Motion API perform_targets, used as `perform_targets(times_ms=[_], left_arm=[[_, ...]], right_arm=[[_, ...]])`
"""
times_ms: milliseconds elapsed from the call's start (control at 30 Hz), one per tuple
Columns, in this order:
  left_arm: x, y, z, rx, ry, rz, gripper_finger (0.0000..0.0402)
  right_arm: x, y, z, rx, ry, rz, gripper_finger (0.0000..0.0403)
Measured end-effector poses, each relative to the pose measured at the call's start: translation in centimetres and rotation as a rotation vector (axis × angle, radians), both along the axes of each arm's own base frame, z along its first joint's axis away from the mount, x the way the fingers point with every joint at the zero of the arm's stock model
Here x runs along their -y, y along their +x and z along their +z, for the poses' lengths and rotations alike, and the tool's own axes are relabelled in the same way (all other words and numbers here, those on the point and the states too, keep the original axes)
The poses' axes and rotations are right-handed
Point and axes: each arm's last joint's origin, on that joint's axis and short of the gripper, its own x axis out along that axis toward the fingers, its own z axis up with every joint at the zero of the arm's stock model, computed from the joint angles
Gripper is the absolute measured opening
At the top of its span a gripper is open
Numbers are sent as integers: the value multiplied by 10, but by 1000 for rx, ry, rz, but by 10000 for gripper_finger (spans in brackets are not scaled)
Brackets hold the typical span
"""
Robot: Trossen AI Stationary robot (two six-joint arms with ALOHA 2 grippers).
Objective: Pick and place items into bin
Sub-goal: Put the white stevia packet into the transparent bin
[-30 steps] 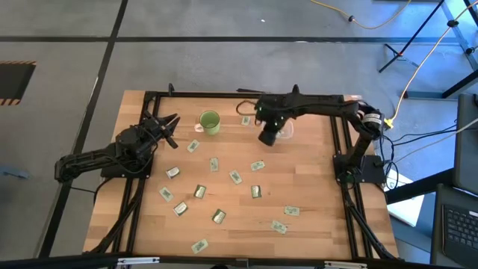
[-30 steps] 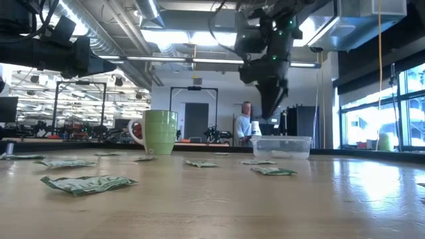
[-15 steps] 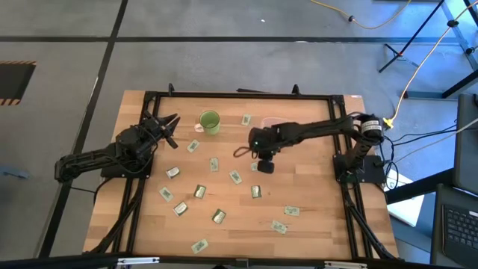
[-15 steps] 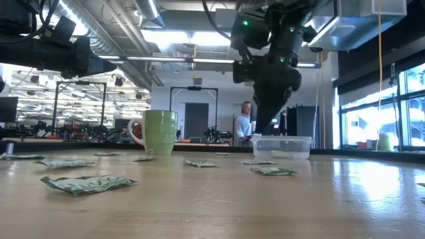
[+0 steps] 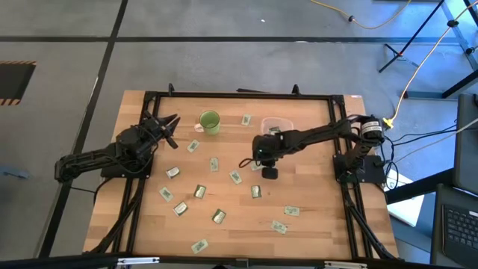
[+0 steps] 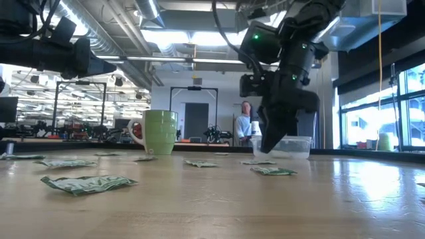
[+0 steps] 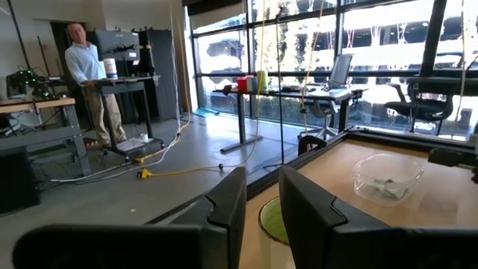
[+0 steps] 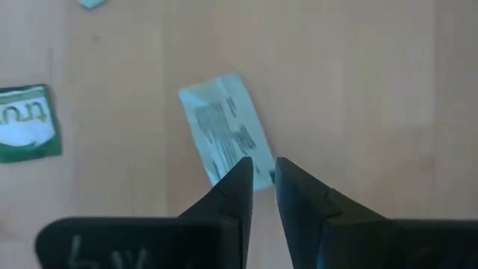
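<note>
What changed: Your right end effector (image 5: 269, 172) was up over the bin (image 5: 277, 127) a second ago. Then it swung away and dropped low to the tabletop (image 5: 314, 224).

What it means: You looked done with one drop and were starting on the next packet, I think.

Next packet: A silvery-white packet (image 8: 226, 139) lay flat on the wood, right in front of your right end effector's tips, nearly under them.

Right end effector: Its two fingers (image 8: 231, 196) stood close together, with only a thin gap, and held nothing. You would need to open them wider to fit around the packet, I think.

Right arm pose: It reached out long from its base and bent down at the wrist, tips pointing at the wood.

Bin: It sat behind your right end effector, near, with some packets inside.

Other packets: Many more lay spread around your right end effector, like one green packet (image 8: 26, 133) just beside the silvery one.

Left end effector (image 5: 168, 123): It waited near the green mug (image 5: 210, 122), fingers (image 7: 299, 202) a little apart and empty.
</note>
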Motion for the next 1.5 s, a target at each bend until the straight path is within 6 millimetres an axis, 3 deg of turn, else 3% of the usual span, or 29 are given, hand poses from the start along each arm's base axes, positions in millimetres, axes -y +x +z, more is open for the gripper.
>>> perform_targets(times_ms=[667,967,1067,1300,1500], left_arm=[[0,0,-1,-8,-2,0,77],[0,0,-1,-8,-2,0,77],[0,0,-1,-8,-2,0,77],[0,0,-1,-8,-2,0,77],[0,0,-1,-8,-2,0,77]], right_arm=[[-1,-14,-22,16,-1,0,62],[-1,-15,-23,9,1,1,7],[-1,-14,-22,12,12,-28,6],[0,-7,-12,-14,24,-73,2],[9,3,24,10,23,-99,1]])
